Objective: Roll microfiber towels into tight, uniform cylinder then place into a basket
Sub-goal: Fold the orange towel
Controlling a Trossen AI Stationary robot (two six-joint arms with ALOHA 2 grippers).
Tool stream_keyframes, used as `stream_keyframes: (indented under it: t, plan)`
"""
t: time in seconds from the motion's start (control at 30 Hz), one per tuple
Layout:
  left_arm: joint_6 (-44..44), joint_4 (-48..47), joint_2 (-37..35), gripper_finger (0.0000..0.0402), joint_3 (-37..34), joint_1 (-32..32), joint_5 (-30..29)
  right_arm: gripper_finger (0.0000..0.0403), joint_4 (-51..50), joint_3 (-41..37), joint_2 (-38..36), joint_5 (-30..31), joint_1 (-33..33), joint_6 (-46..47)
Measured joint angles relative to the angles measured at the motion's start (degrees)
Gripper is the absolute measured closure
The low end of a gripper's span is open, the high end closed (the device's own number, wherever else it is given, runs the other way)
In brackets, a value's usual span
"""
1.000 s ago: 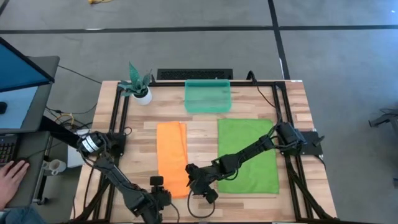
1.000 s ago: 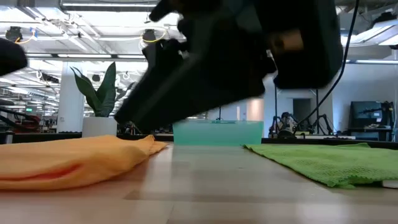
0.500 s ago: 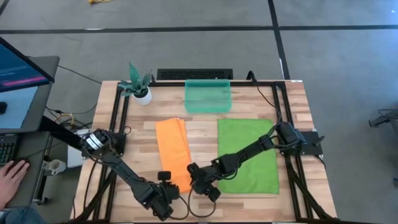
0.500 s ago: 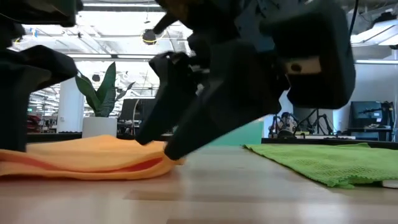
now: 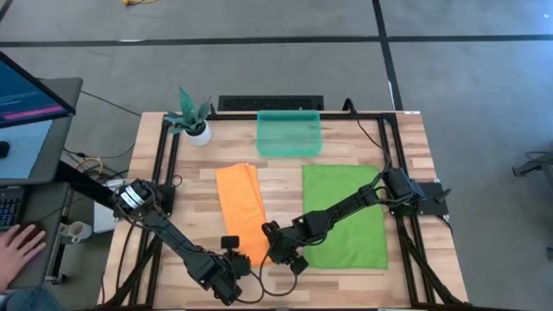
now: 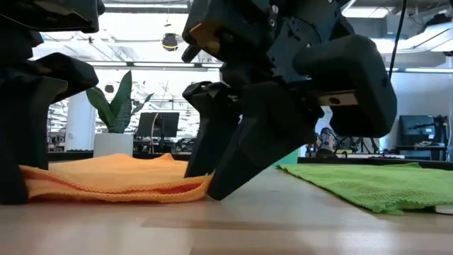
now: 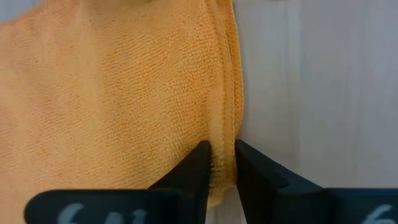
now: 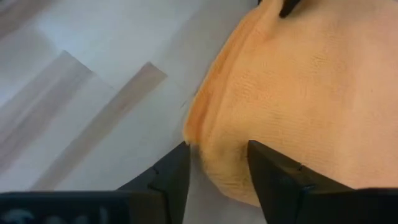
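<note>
Grasping step: the orange towel (image 5: 240,210), folded on the table, is pinched at its near edge by the left gripper (image 7: 221,163); a corner sits between the right gripper's (image 8: 214,163) part-open jaws. Rolling toward the basket (image 5: 289,133) should follow.

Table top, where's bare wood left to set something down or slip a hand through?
Bare wood shows between the plant and the basket, right of the basket, and along the strip between the orange towel and green towel. The near edge is crowded: left hand and right hand at the orange towel's end.
</note>
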Motion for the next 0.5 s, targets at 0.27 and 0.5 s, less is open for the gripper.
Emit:
stream_keyframes:
  t: [0.27,0.5]
  plan:
    - [-0.4,0.2,0.1,0.0378,-0.1,0.0,-1.6,0.0329,1.7,0.5,3.2,-1.6,0.0,3.4]
    - [-2.4,-0.5,0.1,0.0399,0.3,0.0,-1.5,0.0393,-0.2,0.2,1.8,-1.0,0.1,4.1]
